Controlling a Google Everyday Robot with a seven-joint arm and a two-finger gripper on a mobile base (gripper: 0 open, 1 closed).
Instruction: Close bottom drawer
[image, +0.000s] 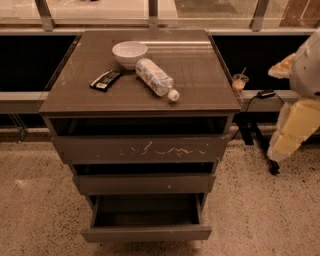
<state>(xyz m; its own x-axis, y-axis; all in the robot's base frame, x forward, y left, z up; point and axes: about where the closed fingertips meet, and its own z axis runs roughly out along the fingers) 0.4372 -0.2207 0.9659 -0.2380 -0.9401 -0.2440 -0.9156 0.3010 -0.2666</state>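
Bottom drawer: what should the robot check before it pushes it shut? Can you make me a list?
1. Bottom drawer sticks out and needs closing: ok.
2. Nothing pokes up out of its box to jam it: ok, none shows.
3. Drawer front sits level, not crooked: ok.
4. Gripper lined up with the drawer front: not ok. It hangs at the right edge of the view, apart from the cabinet.
5. Floor just right of the drawer is bare: ok.
6. Bottle lies on the cabinet top, just back from the front edge: ok.
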